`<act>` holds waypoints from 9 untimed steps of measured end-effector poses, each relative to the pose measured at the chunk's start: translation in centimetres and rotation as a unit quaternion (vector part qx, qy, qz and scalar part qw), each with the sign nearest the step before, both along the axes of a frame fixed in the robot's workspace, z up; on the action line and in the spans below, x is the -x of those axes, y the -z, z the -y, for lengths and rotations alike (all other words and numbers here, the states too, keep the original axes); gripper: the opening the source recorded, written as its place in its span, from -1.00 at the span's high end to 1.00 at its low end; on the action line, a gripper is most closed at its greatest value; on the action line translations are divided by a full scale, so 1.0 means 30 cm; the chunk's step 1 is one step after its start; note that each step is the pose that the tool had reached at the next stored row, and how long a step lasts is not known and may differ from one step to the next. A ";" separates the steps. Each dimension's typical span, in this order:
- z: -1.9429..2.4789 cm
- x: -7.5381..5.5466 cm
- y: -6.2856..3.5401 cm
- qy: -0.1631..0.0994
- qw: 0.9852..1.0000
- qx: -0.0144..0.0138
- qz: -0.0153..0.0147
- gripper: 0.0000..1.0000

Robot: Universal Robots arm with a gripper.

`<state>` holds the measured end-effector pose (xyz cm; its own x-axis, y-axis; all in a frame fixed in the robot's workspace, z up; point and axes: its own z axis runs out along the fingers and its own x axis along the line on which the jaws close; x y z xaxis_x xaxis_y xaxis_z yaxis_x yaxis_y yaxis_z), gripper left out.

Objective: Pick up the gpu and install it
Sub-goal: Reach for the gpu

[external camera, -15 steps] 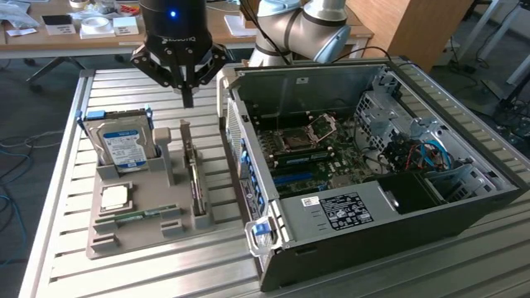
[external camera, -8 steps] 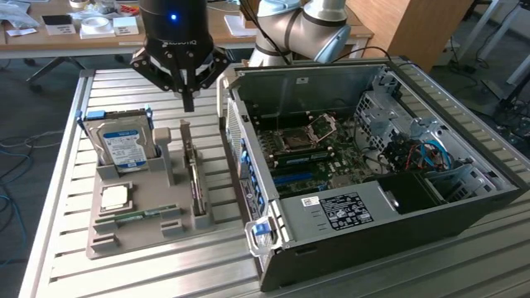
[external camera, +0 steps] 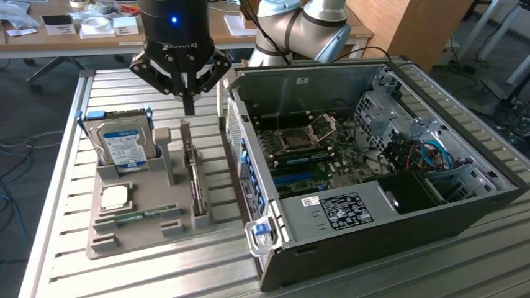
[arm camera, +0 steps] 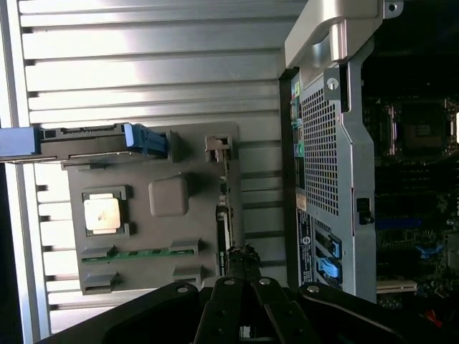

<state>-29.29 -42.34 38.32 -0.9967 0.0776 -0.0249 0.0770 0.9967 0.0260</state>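
The gpu [external camera: 193, 171] stands on its long edge in a slot of the grey holder tray [external camera: 145, 239], seen edge-on as a thin dark card. My gripper [external camera: 188, 107] hangs just above the card's far end, apart from it, fingers drawn together with nothing between them. In the wrist view the gpu [arm camera: 224, 215] runs as a narrow strip along the tray's side nearest the case, and my gripper [arm camera: 244, 259] sits over its near end.
The tray also holds a blue-labelled hard drive [external camera: 124, 146], a CPU [external camera: 114, 197] and a RAM stick [external camera: 136, 216]. The open computer case [external camera: 373, 211] lies at the exterior view's right, motherboard [external camera: 311, 149] exposed. Both rest on a slatted metal table [external camera: 66, 186].
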 end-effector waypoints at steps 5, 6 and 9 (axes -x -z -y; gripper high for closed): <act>0.005 0.000 0.000 0.000 1.000 0.000 0.000 0.79; 0.008 0.000 0.000 0.000 1.000 0.000 0.000 0.79; 0.017 0.000 0.002 0.000 1.000 0.000 0.000 0.79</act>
